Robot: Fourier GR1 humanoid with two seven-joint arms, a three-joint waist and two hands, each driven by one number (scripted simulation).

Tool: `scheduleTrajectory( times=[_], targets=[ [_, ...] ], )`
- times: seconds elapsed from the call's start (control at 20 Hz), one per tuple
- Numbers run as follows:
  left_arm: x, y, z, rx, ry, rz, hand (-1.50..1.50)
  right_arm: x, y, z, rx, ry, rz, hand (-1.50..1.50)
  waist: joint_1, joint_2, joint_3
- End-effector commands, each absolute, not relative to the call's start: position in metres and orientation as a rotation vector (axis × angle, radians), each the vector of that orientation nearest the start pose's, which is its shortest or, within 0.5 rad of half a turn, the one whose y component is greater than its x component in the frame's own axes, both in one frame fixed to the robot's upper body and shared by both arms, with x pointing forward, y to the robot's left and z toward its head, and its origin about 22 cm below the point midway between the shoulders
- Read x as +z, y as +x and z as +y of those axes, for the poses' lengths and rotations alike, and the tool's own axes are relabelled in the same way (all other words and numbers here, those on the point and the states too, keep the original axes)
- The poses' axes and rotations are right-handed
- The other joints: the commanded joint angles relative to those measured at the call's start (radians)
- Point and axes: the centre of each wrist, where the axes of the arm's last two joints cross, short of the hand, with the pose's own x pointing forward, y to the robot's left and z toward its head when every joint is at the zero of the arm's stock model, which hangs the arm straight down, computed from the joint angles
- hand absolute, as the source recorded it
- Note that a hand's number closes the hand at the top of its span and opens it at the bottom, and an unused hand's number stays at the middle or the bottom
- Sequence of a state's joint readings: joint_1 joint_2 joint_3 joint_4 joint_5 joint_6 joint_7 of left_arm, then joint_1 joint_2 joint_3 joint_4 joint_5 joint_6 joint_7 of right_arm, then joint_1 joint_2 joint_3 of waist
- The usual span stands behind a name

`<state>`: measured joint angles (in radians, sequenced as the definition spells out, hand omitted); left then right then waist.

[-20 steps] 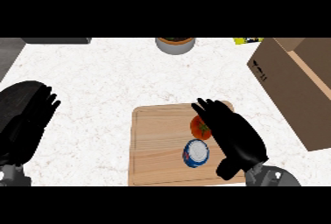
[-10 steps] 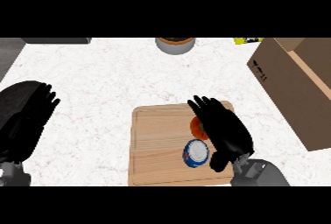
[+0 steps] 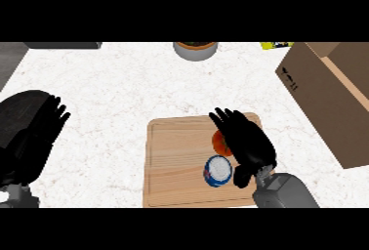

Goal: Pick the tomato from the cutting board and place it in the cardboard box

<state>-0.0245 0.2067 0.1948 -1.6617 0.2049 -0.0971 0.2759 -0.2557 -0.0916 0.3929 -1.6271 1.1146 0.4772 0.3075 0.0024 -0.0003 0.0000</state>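
Reaching for the fruit is the step in hand, I'd say. The robot's black right hand (image 3: pixel 249 144) hangs over the pale wooden cutting board (image 3: pixel 176 161) with its fingers stretched out straight and nothing held. The round red tomato (image 3: pixel 217 141) sits on the board, half hidden under those fingers and just beside a small blue can with a silvery-white top. Whether the hand touches the tomato I can't tell. The brown cardboard box (image 3: pixel 328 93) stands well apart, at the counter's right. Next, I reckon, fingers and thumb must curl round the tomato before any lift toward the box. The black left hand (image 3: pixel 32 129) rests open at the view's left.
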Motion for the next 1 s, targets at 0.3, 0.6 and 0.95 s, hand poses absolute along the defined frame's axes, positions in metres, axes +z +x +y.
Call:
scheduleTrajectory(
  times=[0.3, 0.6, 0.95],
  targets=[
    [0.048, 0.231, 0.307, 0.037, 0.05, -1.443, 0.0, 0.039, 0.279, -0.126, 1.458, -0.718, -1.203, -1.5, 0.002, 0.0, 0.0],
    [0.041, 0.256, 0.318, 0.054, 0.053, -1.453, 0.0, 0.031, 0.28, -0.125, 1.463, -0.716, -1.19, -1.5, -0.001, 0.0, 0.0],
    [0.057, 0.219, 0.324, 0.036, 0.057, -1.441, 0.0, 0.021, 0.283, -0.117, 1.485, -0.71, -1.328, 1.5, 0.005, 0.0, 0.0]
  ],
)
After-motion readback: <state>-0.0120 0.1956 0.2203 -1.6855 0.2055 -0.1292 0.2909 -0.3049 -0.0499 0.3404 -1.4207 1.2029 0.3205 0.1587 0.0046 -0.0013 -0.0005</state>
